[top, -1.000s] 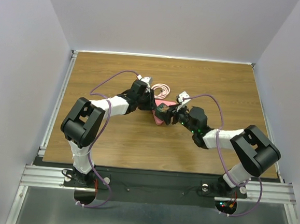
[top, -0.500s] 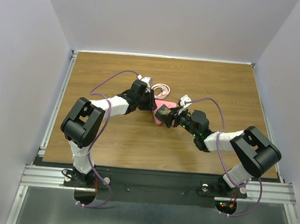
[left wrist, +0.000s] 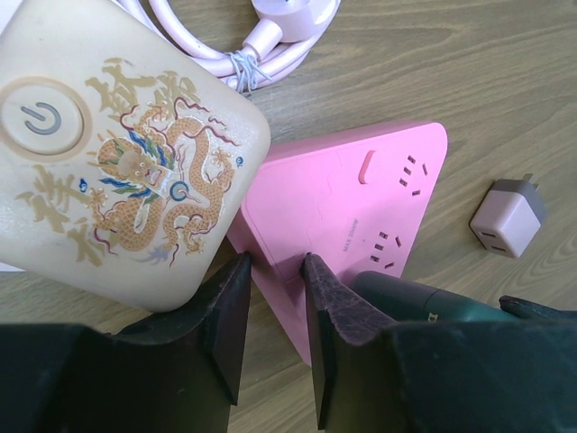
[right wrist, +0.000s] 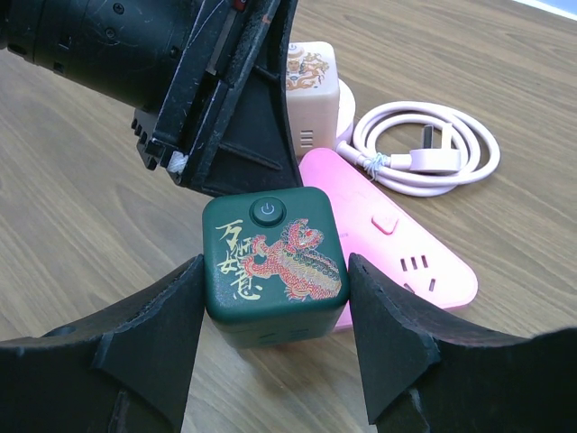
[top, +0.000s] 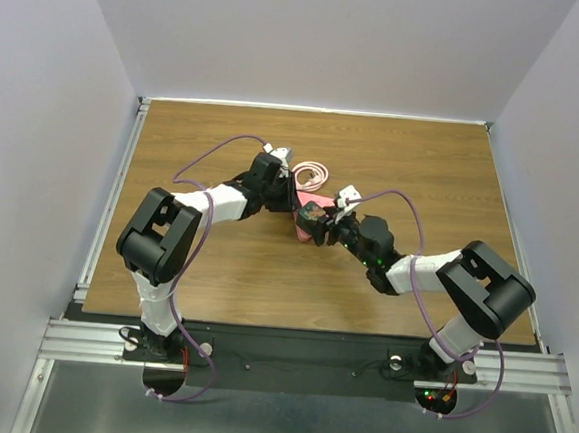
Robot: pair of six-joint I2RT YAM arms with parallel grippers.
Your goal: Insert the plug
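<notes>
Almost where it was a second ago, the right gripper (right wrist: 275,275) clamps the green cube plug (right wrist: 270,248) at the near edge of the pink power strip (left wrist: 361,198). The left gripper (left wrist: 275,271), its jaws slightly narrower than before, pinches the strip's edge. Counted: two dragon-printed cubes — the green one and a cream cube (left wrist: 117,153) — one strip, one coiled cable (right wrist: 424,149), and one small adapter (left wrist: 508,216), which only the left wrist view shows. The green cube's power button shows only in the right wrist view.
</notes>
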